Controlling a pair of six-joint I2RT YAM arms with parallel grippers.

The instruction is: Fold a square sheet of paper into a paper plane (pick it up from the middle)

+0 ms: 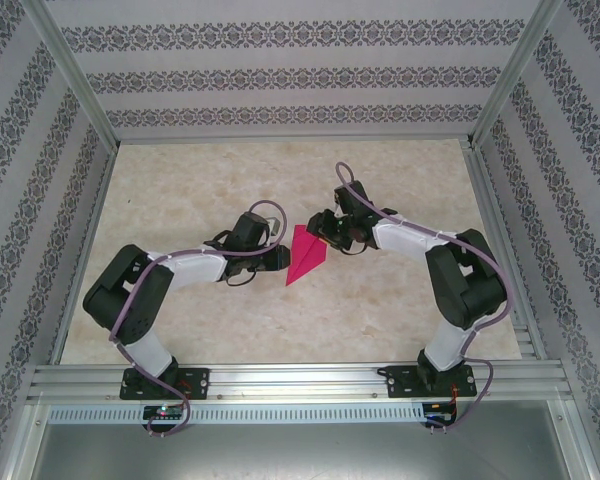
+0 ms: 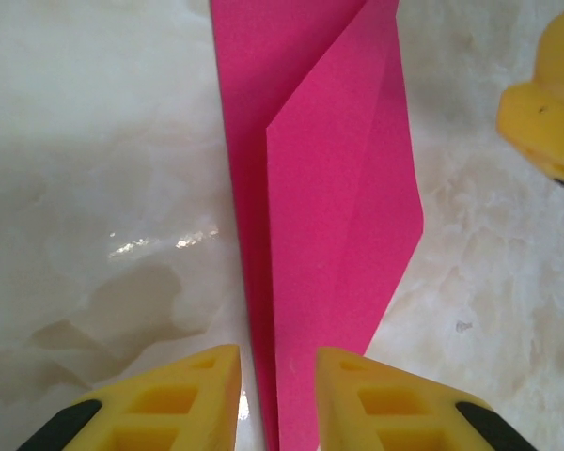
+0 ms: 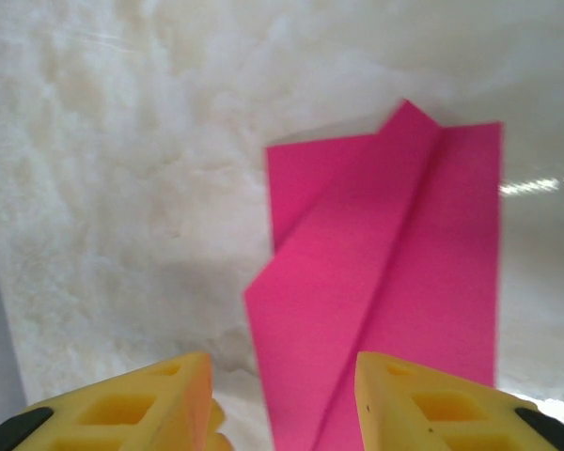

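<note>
- Paper plane [image 1: 306, 256]: magenta dart lying on the marbled table [image 1: 230, 330], between my two grippers.
- My left gripper [image 2: 278, 404]: jaws parted a little, not clamped. The plane's near end runs into the gap between my yellow fingers [image 2: 202, 399] and stretches straight ahead, folded flaps up. Can't tell whether it brushes the right-hand finger.
- My right gripper [image 3: 282, 404]: jaws spread wider, gripping nothing. The plane lies just ahead, its near edge between the fingertips, mostly toward the right one.
- From my left wrist, a right-gripper finger sits ahead-right, near the plane but apart.
</note>
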